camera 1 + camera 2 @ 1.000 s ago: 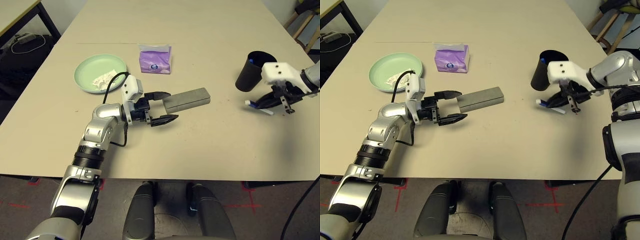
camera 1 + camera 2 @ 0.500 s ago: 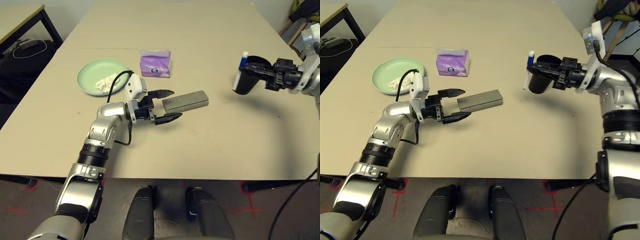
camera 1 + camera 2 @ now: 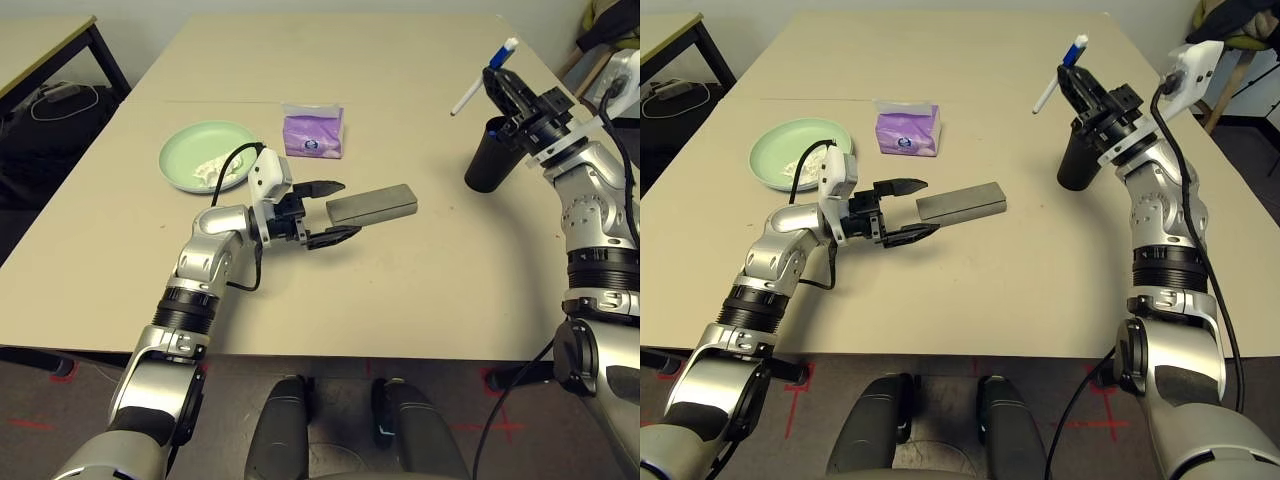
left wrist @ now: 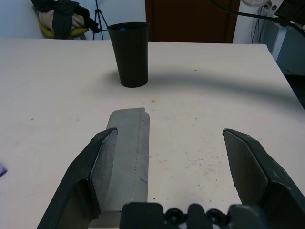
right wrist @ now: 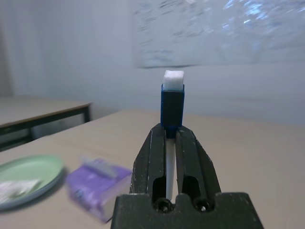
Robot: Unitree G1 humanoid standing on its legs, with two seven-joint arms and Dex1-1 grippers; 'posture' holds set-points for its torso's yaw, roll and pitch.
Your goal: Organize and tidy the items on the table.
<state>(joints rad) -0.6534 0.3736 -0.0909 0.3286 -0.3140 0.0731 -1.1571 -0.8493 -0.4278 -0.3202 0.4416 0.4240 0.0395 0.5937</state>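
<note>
Table (image 3: pixel 400 300): near half bare, open passage from 4 to 8 o'clock. Centre blocked by glasses case (image 3: pixel 372 203), lying flat; left gripper (image 3: pixel 330 212) level, fingers spread at its near end. Pale green plate (image 3: pixel 205 155) with tissue (image 3: pixel 208 168) at 10 o'clock, purple tissue pack (image 3: pixel 313 134) at 11, gap between them. Black cup (image 3: pixel 487 156) upright at 2 o'clock; right gripper (image 3: pixel 497 78) above it, clamped on pen (image 3: pixel 482 74). Far half open.
</note>
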